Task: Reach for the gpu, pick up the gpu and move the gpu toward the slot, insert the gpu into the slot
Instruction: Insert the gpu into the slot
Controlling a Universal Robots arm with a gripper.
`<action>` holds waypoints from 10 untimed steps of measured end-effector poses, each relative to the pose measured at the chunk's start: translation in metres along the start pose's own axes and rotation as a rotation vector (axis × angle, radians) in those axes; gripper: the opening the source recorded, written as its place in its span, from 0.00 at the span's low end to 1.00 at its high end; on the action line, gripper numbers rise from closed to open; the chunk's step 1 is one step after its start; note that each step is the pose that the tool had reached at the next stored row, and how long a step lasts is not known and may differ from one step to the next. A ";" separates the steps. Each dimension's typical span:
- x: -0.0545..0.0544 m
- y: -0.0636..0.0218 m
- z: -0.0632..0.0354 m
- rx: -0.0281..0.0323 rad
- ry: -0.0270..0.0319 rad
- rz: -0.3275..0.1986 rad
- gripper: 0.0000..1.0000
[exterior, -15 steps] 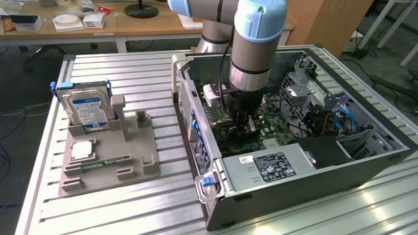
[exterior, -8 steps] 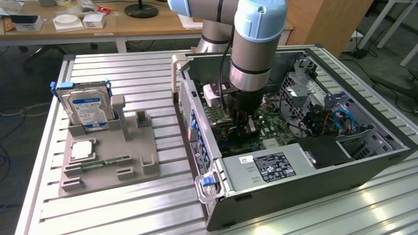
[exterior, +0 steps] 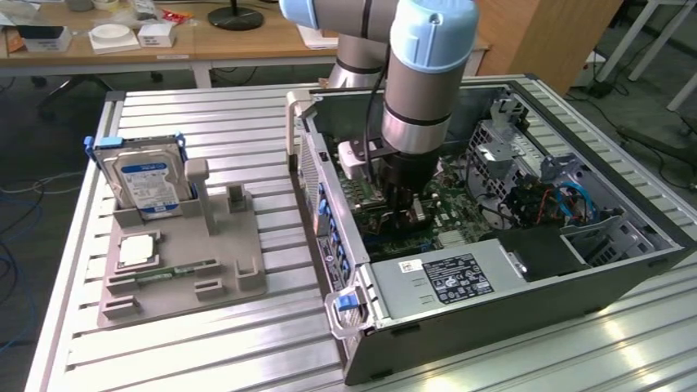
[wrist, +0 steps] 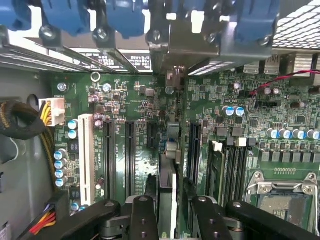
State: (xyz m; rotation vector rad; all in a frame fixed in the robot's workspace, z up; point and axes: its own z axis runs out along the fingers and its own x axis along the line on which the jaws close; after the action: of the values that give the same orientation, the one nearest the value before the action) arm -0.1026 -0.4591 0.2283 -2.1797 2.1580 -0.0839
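The gpu point(wrist: 168, 150) appears edge-on in the wrist view, standing upright on the green motherboard point(wrist: 140, 105), its pale metal bracket point(wrist: 192, 42) against the case's rear wall. Its lower edge sits down along a slot between the long black slots point(wrist: 130, 150); the slot itself is hidden under the card. My gripper point(wrist: 169, 187) straddles the card's near end, one black finger point(wrist: 151, 185) on each side, with a narrow gap showing between the pads and the card. In the exterior view my gripper point(exterior: 401, 214) reaches down inside the open computer case point(exterior: 326, 204), just above the board.
Memory sticks point(wrist: 230, 165) and the CPU socket point(wrist: 282, 200) lie close beside the card. The power supply point(exterior: 446, 278) sits along the case's near edge. On the table's left, a grey holder point(exterior: 179, 261) carries a blue-labelled hard drive point(exterior: 147, 180) and a small memory stick point(exterior: 163, 272).
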 end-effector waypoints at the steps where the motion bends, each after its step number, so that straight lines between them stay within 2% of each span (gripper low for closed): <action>1: 0.000 -0.0001 -0.0013 0.0003 0.0000 0.000 0.33; 10: 0.000 -0.0018 -0.0200 0.0056 -0.0001 0.000 0.33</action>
State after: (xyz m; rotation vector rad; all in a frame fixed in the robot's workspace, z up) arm -0.1026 -0.4591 0.2484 -2.1768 2.1549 -0.0898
